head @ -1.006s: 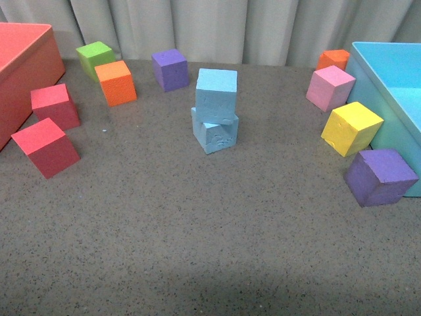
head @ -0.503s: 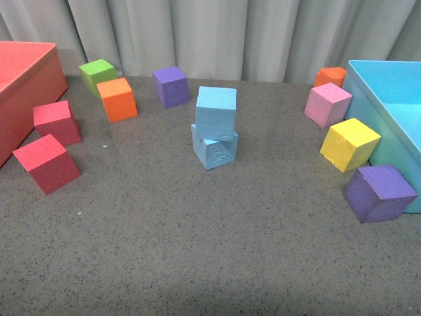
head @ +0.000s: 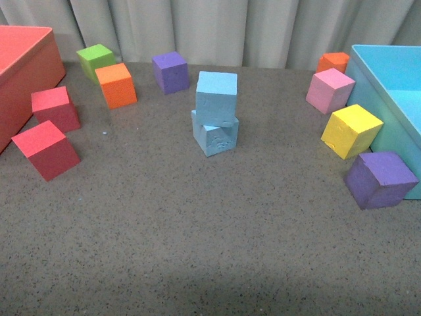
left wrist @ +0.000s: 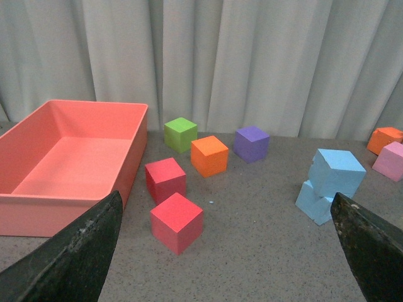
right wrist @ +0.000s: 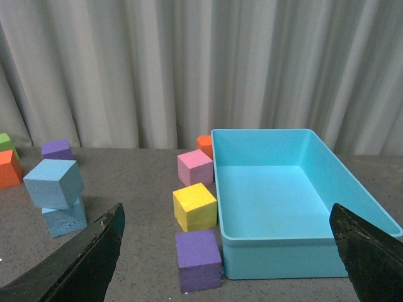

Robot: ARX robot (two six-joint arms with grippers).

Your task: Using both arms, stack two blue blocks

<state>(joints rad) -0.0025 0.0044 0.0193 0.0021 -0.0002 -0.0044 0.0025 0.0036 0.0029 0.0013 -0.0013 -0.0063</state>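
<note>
Grey speckled tabletop [head: 197, 230]. Resting directly on it: lower blue block [head: 215, 137] near centre, carrying the upper blue block [head: 216, 98]. Left side: red bin [head: 26, 79], two red cubes [head: 46, 149] [head: 55, 108], orange cube [head: 116, 83], green cube [head: 96, 59]. Purple cube [head: 170, 71] toward the back. Right side: light blue bin [head: 388, 112], with pink cube [head: 330, 90], yellow cube [head: 351, 130], second purple cube [head: 380, 178] and small orange cube [head: 334, 62] beside it.
</note>
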